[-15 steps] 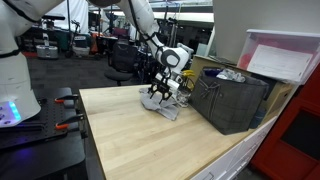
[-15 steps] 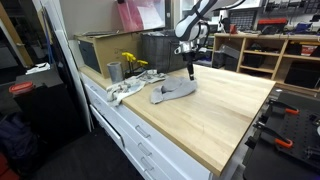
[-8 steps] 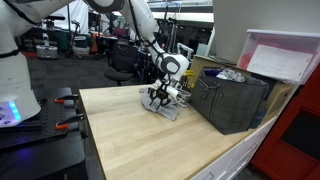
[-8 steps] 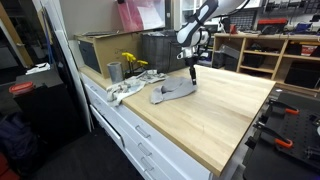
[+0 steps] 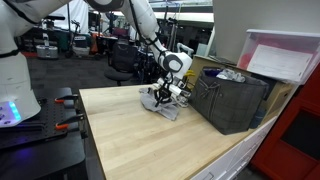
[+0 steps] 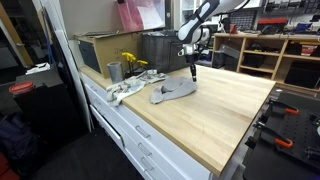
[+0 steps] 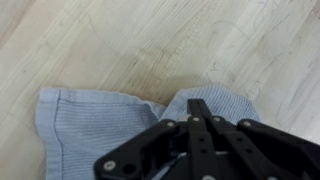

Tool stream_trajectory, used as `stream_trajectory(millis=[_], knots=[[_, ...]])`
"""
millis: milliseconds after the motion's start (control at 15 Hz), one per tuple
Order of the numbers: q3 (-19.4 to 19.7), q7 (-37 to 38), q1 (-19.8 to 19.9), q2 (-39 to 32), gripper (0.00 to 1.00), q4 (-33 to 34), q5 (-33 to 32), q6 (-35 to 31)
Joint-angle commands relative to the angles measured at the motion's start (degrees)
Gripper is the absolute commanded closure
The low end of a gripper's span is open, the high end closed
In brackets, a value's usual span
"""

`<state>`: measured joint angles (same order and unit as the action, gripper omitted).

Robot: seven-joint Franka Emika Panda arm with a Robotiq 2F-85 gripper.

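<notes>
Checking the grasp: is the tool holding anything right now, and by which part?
The tool looks shut on the blue-grey cloth, pinching a fold at its edge beside the bare table; the rest of it lies on the wood.

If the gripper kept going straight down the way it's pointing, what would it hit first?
The blue-grey cloth right under the shut gripper; it may already touch it, depth is unclear. The wooden table lies beneath.
</notes>
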<state>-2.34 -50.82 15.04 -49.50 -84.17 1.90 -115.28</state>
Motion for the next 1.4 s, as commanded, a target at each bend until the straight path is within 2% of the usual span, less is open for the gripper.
stream_trajectory(millis=[0, 133, 267, 800, 933, 1200, 1267, 1333], knots=[[-0.31, 0.48, 0.48, 2.19, 1.00, -0.67, 0.93, 2.38], [-0.18, 0.77, 0.13, 2.33, 1.00, -0.73, 0.70, 2.53], [-0.25, 0.46, -0.28, 1.63, 0.72, -0.08, 0.31, 1.73], [-1.92, -1.83, -2.47, -2.27, 0.13, 8.05, -0.39, 2.93], [-2.24, -2.99, -2.85, -3.48, 0.01, 9.24, -0.73, 3.44], [-1.47, -4.55, -3.63, -6.12, 0.00, 10.36, -2.71, 4.64], [-1.37, -5.01, -3.61, -6.59, 0.05, 10.52, -3.25, 4.98], [-1.06, -5.07, -3.67, -6.92, 0.28, 10.48, -3.97, 5.34]])
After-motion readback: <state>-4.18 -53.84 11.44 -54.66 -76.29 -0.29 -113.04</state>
